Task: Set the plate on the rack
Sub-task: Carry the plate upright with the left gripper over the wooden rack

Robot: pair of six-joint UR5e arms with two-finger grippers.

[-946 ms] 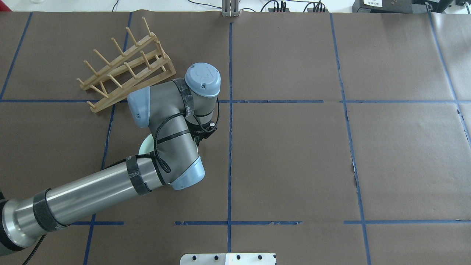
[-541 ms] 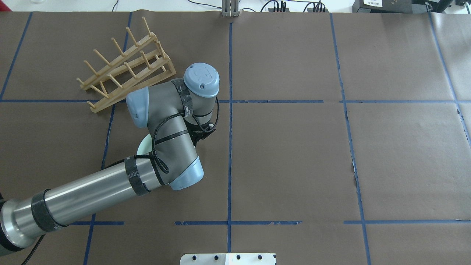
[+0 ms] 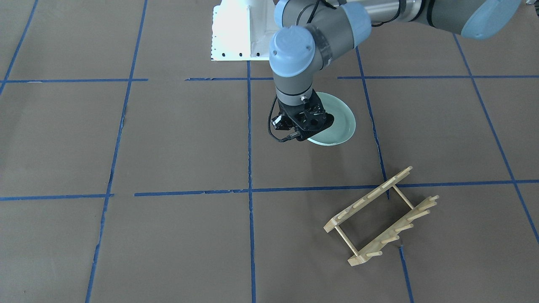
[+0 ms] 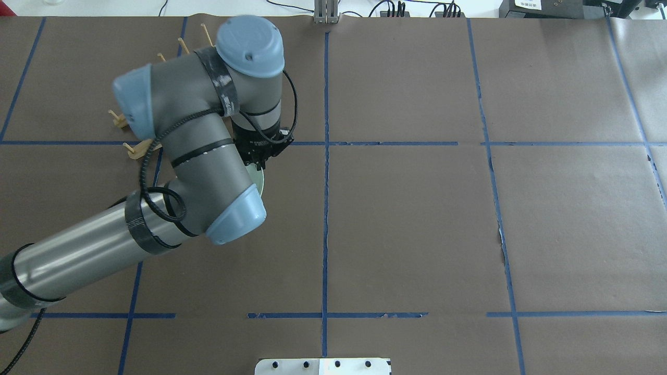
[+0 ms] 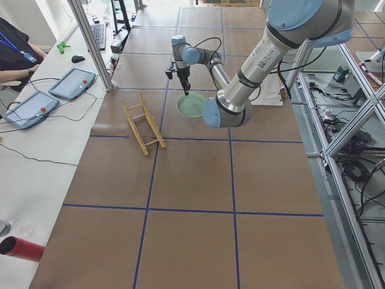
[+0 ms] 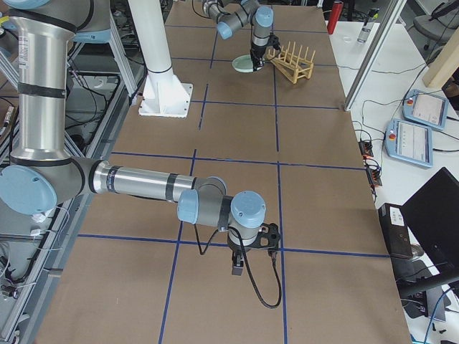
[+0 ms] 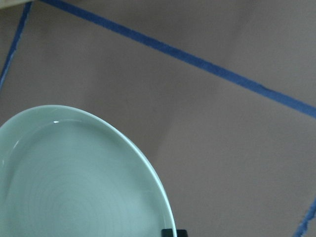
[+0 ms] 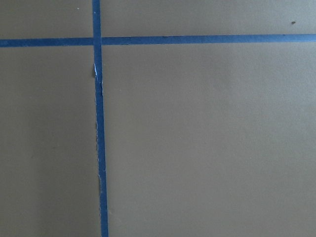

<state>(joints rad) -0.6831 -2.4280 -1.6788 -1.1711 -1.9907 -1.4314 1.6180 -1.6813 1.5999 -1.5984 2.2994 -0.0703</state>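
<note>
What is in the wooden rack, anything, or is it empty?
Empty. Nothing sits between the pegs of the rack; the plate is held at its rim by the left hand, apart from it.

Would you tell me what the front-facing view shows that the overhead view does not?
Only front-facing: the whole rack, clear of the left arm, and most of the plate, held in the left gripper. Only overhead: cables past the far edge of the table; the left arm hides most of the rack and plate there. Both: the left arm, the plate's rim and the blue tape grid.
</note>
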